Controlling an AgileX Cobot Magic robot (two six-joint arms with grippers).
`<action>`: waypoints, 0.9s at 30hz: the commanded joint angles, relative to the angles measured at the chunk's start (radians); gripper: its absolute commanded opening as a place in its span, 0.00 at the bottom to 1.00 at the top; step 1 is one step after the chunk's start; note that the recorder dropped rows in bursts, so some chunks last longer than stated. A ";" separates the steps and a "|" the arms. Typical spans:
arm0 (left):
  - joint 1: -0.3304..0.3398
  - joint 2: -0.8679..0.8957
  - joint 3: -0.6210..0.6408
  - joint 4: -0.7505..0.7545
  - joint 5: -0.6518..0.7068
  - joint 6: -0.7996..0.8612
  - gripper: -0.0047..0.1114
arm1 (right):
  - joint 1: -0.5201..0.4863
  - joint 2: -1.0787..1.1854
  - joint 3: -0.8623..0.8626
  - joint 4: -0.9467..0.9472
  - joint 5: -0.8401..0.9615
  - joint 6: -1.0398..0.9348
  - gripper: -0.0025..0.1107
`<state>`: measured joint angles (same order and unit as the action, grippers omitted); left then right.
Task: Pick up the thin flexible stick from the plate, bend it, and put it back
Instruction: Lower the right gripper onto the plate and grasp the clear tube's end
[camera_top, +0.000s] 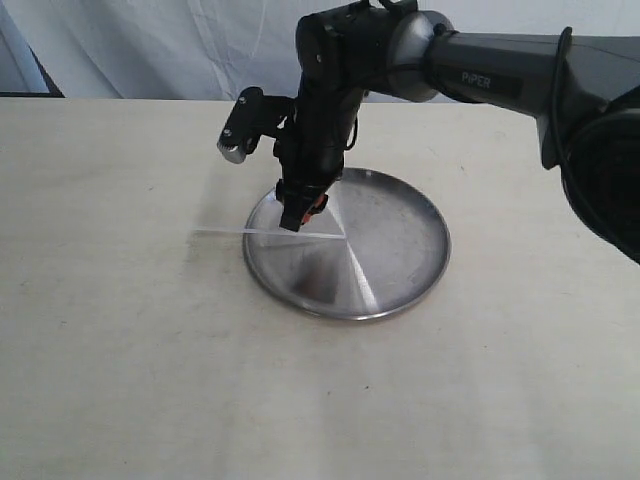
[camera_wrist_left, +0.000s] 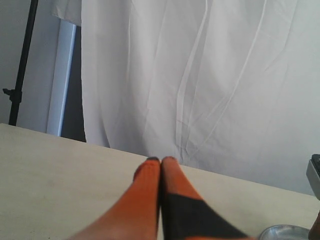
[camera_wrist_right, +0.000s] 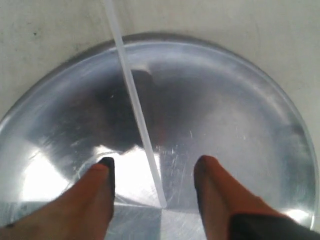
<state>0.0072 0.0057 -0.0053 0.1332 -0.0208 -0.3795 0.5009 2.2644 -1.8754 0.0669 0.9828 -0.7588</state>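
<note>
The round steel plate (camera_top: 400, 250) lies in the middle of the table. Across its left rim rests the thin white stick (camera_top: 262, 232), one end near the plate's centre and the other sticking out over the table. My right gripper (camera_top: 298, 215) hangs low over the plate's left part, right above the stick. In the right wrist view the right gripper (camera_wrist_right: 154, 172) is open, its orange fingertips (camera_wrist_right: 102, 172) on either side of the stick (camera_wrist_right: 134, 97) near its inner end on the plate (camera_wrist_right: 240, 115). My left gripper (camera_wrist_left: 161, 162) is shut and empty, pointing at a white curtain.
A white curtain (camera_top: 180, 45) hangs behind the beige table (camera_top: 130, 350). The right arm's dark body (camera_top: 520, 75) reaches in from the upper right. A sliver of the plate's rim (camera_wrist_left: 285, 232) shows at the left wrist view's lower right edge.
</note>
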 joint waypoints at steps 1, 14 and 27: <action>0.001 -0.006 0.005 -0.003 -0.001 -0.002 0.04 | -0.001 0.012 -0.005 -0.001 -0.038 -0.035 0.46; 0.001 -0.006 0.005 -0.002 -0.001 -0.002 0.04 | -0.001 0.066 -0.005 -0.035 -0.076 -0.013 0.71; 0.001 -0.006 0.005 -0.002 -0.001 -0.002 0.04 | 0.000 0.085 -0.005 -0.057 -0.112 0.010 0.69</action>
<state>0.0072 0.0057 -0.0053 0.1332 -0.0157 -0.3795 0.5009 2.3349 -1.8754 0.0000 0.8715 -0.7507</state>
